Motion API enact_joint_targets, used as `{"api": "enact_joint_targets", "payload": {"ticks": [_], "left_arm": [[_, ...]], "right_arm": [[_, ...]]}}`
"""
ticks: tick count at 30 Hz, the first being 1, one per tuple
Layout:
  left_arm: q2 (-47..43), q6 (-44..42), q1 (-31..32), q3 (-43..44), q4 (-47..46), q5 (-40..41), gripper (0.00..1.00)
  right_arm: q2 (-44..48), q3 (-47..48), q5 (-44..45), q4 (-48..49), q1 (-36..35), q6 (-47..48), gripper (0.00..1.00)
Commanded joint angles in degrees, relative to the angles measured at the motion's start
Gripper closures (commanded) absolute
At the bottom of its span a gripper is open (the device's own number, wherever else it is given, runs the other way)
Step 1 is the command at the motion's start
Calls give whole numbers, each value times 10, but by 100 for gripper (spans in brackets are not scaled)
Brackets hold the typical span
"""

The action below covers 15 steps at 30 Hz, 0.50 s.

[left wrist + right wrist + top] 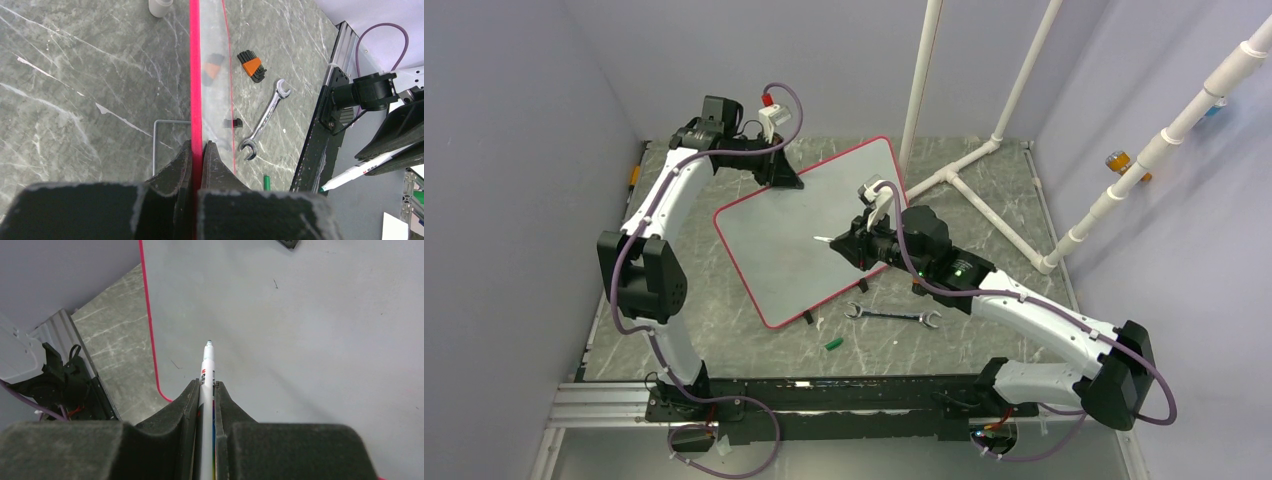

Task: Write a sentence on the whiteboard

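The whiteboard (784, 255) sits mid-frame in the top view. My left gripper (780, 178) is clamped tight on its red rim at the board's upper left. My right gripper (206, 390) pinches a marker (208, 357), tip over the board; its label is too small to read. A wrench (891, 316) lies just below the board.

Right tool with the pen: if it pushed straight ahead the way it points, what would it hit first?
Probably the whiteboard: the marker clamped in the right tool sticks out in front, so its tip would touch the white surface first. How close the tip is, I cannot tell.
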<state>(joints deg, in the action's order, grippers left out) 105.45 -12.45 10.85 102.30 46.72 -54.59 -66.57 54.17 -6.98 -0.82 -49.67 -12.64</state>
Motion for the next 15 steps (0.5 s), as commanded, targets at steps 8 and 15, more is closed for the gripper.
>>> {"api": "enact_joint_targets", "payload": {"ticks": [8, 15], "left_arm": [[-24, -49, 24, -30, -45, 36, 100], [-20, -51, 34, -27, -32, 59, 100]], "right_arm": [[-2, 10, 15, 71, -9, 11, 100], [3, -9, -9, 87, -13, 11, 100]]}}
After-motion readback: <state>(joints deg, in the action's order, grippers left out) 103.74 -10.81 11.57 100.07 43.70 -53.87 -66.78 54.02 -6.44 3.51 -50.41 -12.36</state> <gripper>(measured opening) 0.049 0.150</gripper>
